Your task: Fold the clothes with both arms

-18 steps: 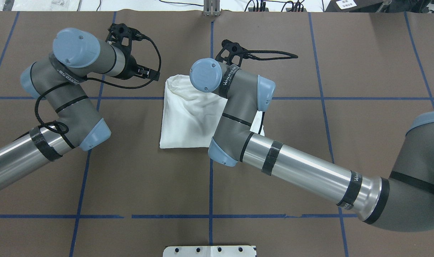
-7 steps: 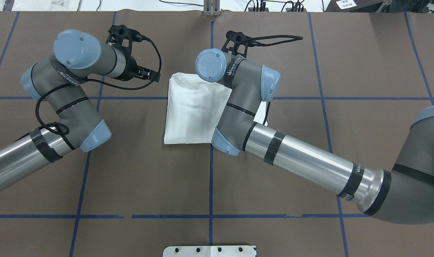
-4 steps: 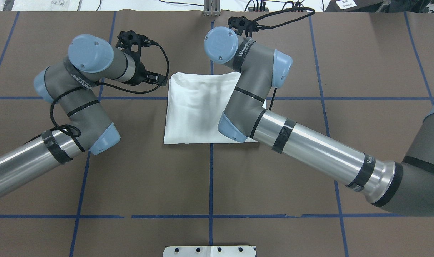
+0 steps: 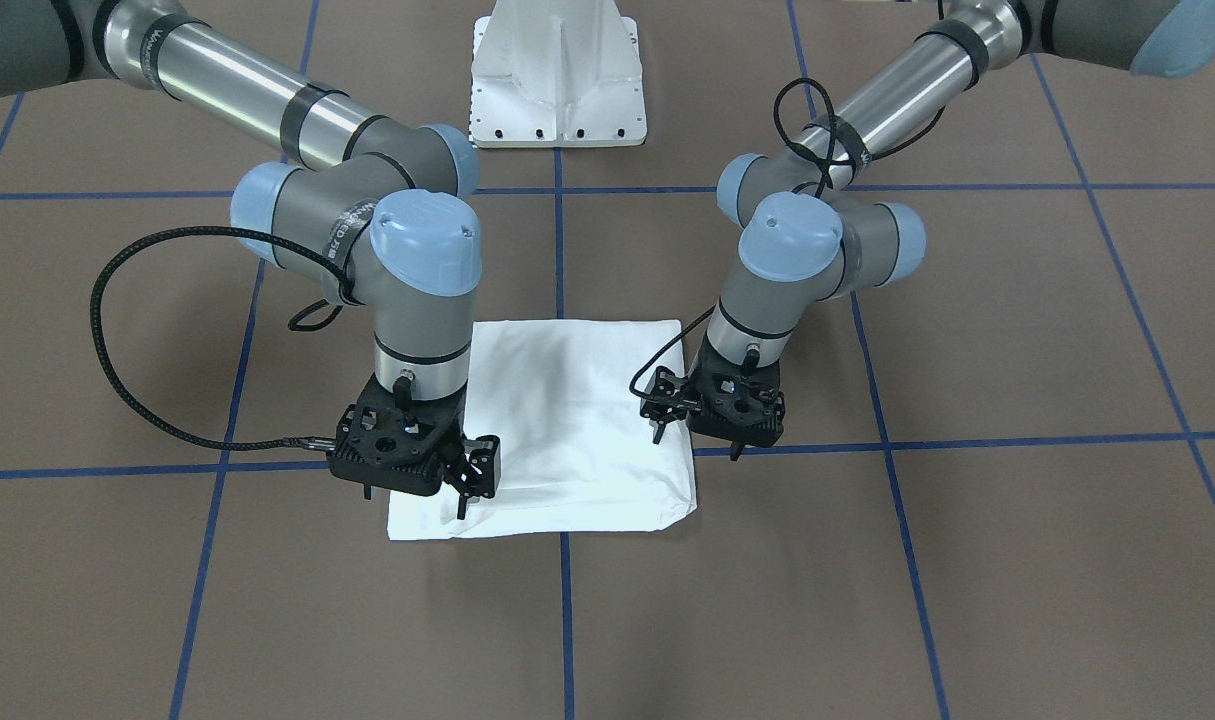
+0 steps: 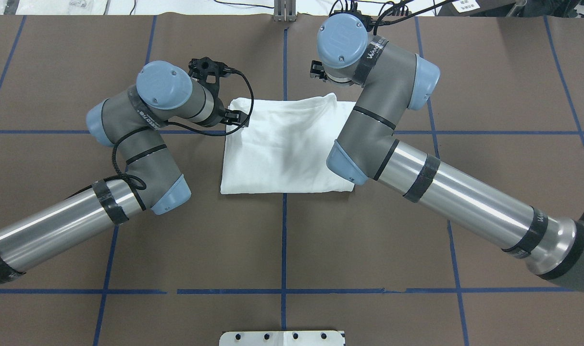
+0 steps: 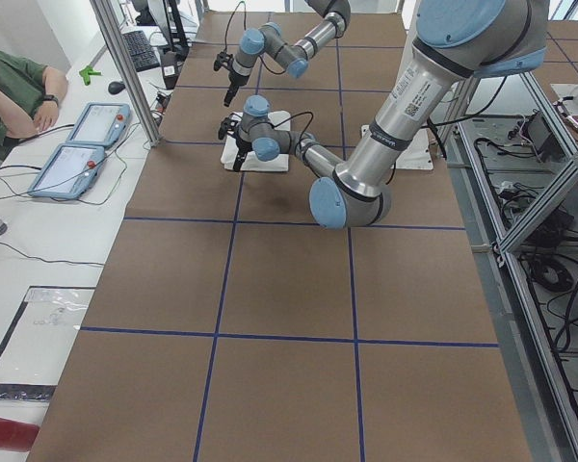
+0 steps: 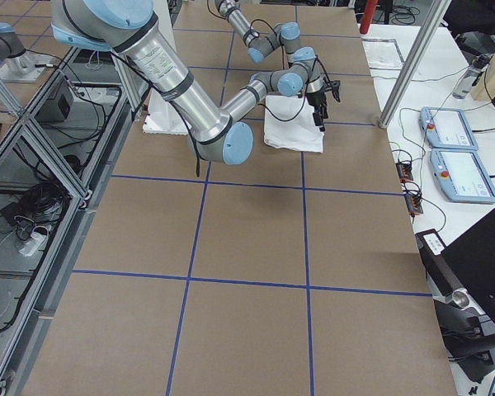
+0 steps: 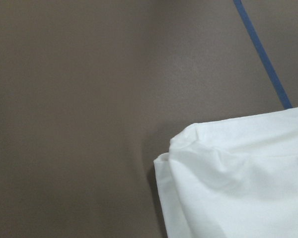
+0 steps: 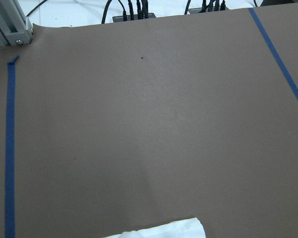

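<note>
With the left gripper (image 4: 696,445) and right gripper (image 4: 415,495) both looking spread and empty by the far corners of the shirt (image 4: 577,430), folded flat mid-table (image 4: 867,600), I judged the limp, light cotton wanted pinching through every layer at those corners.

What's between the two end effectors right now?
The folded white shirt fills the stretch between the left end effector and the right end effector; nothing else lies there. The exterior front-facing view shows it best.
</note>
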